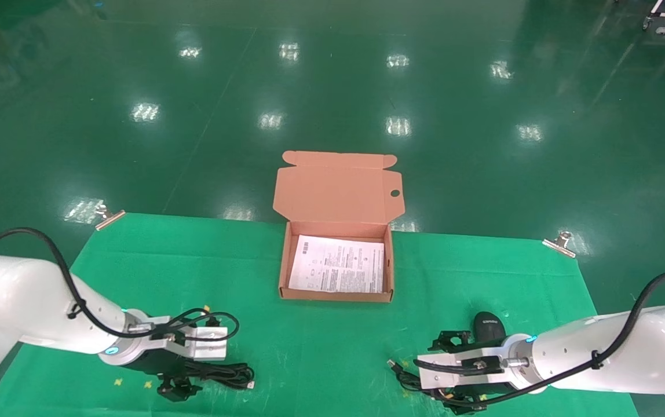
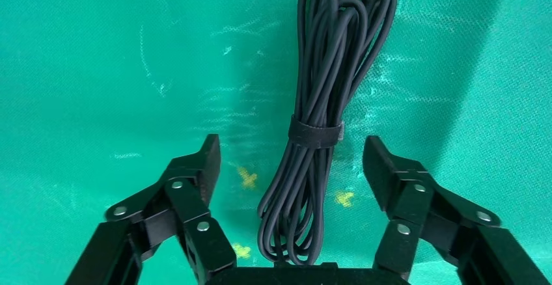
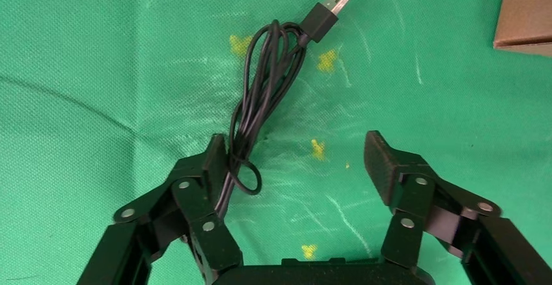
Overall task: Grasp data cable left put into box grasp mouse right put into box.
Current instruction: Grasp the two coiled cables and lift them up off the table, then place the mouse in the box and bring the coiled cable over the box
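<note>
- Left gripper (image 2: 291,161): jaws spread wide, straddling the data cable (image 2: 319,122), a strapped bundle lying on the green tabletop (image 1: 332,353) at front left.
- Right gripper (image 3: 296,164): jaws wide, empty, over the cord (image 3: 263,96) of the mouse (image 1: 488,327), front right.
- The box (image 1: 336,296) sits open at centre back, well apart from both.

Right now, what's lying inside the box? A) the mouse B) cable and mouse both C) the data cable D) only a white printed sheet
D: the box holds just the white printed sheet; the data cable lies on the cloth between the open left gripper, and the mouse sits on the cloth by the right gripper.
</note>
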You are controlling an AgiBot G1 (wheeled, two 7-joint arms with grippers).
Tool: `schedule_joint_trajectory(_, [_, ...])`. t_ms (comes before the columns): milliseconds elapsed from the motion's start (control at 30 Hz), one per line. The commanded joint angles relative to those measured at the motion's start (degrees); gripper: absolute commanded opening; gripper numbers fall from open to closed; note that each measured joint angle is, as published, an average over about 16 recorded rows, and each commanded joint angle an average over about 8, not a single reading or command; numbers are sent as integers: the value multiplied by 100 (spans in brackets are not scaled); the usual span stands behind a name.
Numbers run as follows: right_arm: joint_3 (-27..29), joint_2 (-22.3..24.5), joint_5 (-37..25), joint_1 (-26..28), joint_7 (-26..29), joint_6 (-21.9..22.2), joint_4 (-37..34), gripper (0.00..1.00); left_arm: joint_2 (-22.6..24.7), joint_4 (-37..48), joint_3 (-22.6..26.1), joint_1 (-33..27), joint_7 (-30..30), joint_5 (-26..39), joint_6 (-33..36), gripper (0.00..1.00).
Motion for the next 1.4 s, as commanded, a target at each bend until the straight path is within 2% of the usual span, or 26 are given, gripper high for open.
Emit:
schedule_joint_trajectory(33, [0,-1,3,3,-1,-7,2,0,1,-6,1,1,-3,1,5,0])
schedule_joint_trajectory(1033, [16,19,31,43,-18,-35,56,0,-17,-77,7,-14,13,16,20,0])
schedule_joint_trajectory(1233, [147,267,98,276,31,-83,411,0,-195,-555,-20,-74,14,74,-8,0])
schedule_joint_trajectory(1400, [313,619,-7,589,299,-40,828,0,-472,-1209,-110,-134,-184,111,21,0])
